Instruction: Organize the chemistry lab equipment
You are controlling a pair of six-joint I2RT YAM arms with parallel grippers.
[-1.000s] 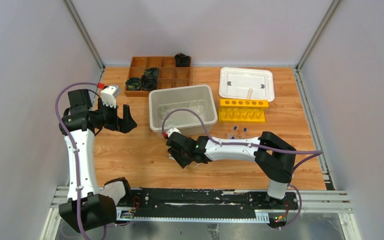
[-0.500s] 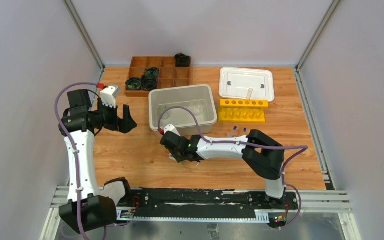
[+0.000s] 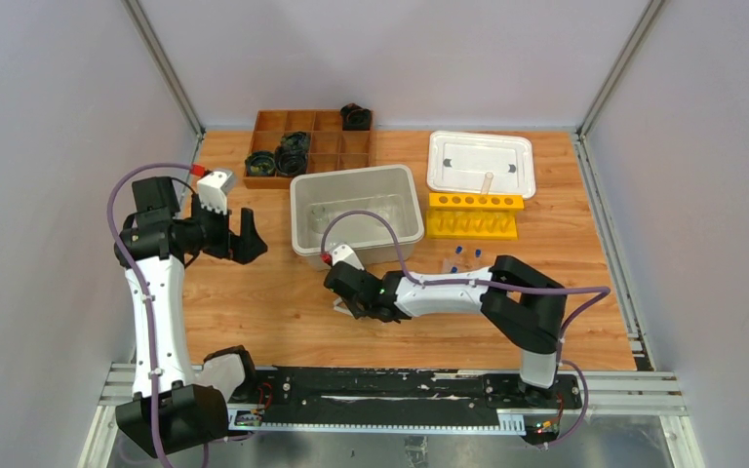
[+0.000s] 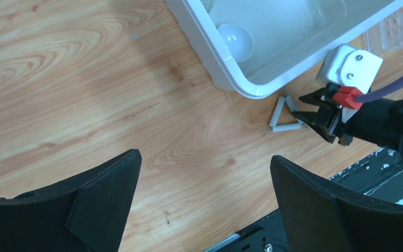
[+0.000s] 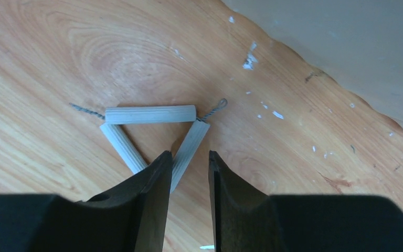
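Black coiled objects point(image 3: 276, 161) in a brown wooden divided tray point(image 3: 328, 144).

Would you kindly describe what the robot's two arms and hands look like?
The left arm and right arm have white links and black joints. A purple cable runs along each to a red plug beside a white camera block. The left hand and right hand have two black, wedge-shaped fingers each.

Pale grey walls point(image 3: 380, 58) enclose a wooden table point(image 3: 254, 302).
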